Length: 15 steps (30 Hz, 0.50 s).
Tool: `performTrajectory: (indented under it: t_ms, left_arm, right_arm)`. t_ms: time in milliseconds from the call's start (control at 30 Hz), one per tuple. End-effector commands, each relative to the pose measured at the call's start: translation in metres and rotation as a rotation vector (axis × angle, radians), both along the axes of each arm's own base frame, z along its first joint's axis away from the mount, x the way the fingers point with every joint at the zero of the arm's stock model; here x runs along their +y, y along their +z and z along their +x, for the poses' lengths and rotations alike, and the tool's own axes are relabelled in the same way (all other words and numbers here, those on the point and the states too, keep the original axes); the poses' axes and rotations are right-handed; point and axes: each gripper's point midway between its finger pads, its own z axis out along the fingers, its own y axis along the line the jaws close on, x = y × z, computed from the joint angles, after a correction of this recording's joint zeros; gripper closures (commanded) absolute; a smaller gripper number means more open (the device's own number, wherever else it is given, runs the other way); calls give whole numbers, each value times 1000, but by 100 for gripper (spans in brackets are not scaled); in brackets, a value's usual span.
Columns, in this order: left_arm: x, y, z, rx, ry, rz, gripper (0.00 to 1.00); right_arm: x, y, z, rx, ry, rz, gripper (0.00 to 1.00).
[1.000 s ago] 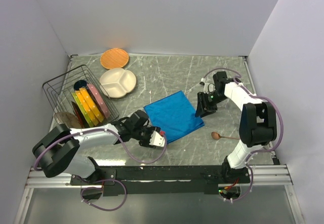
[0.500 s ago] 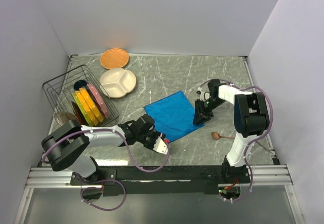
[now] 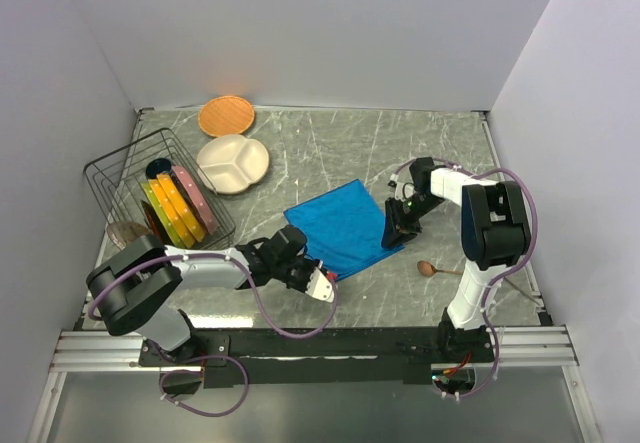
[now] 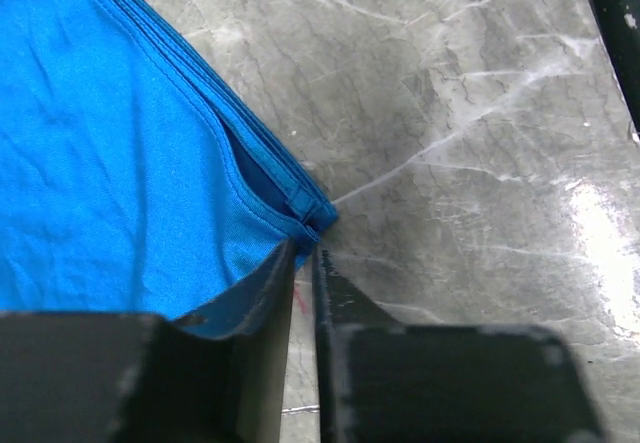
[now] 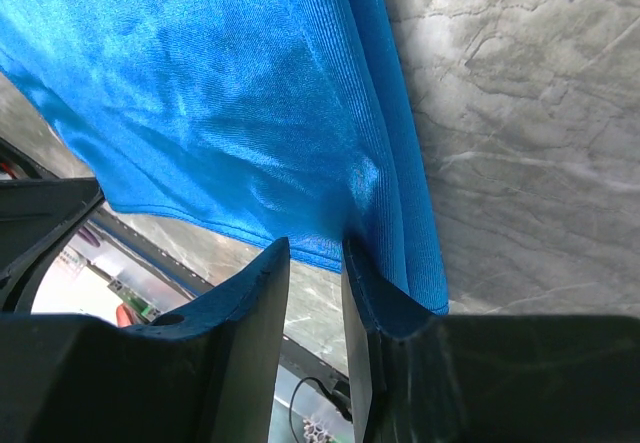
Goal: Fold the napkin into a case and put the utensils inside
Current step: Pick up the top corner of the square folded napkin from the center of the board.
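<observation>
Evidently the folding step is in hand: the napkin [image 3: 338, 225] lies in the middle of the marbled table [image 3: 400, 153] as a layered, tilted rectangle, not yet a narrow case. The two arms are at the two ends of its near-right edge. The wooden spoon [image 3: 427, 268] rests on the bare table just beyond that edge, near the right arm and not touching the cloth, so nothing is inside yet.

The left gripper [image 3: 322, 279] sits at the cloth's nearest corner. From its wrist camera, the jaws stand almost together, with only a thin slit between them. The stacked hems of the corner run right into their tips, and a flap rides up one finger. They seem to have that corner nipped, though I can't say how many layers are caught.

The right gripper [image 3: 395, 231] is at the right-hand corner. Its jaws are part open over the napkin's edge, the cloth lying unpinched between them.

By my judgement, the next move is to lift both corners together and carry that edge across the cloth to narrow it. That calls for the arms moving in step and staying low, so that no layer slips free or drags the whole napkin along.
</observation>
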Motion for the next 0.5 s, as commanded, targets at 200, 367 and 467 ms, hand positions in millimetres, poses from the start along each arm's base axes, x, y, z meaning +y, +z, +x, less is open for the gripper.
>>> performTrajectory:
  t_ms: [200, 367, 467]
  left_arm:
    - [-22, 42, 15, -56, 0, -98, 99]
    - [-22, 54, 27, -47, 31, -116, 99]
    - [-20, 55, 28, -33, 10, -102, 99]
  right_arm:
    - [0, 2, 0, -17, 18, -3, 64]
    - [0, 8, 2, -34, 22, 2, 64]
    - [0, 11, 4, -46, 24, 3, 64]
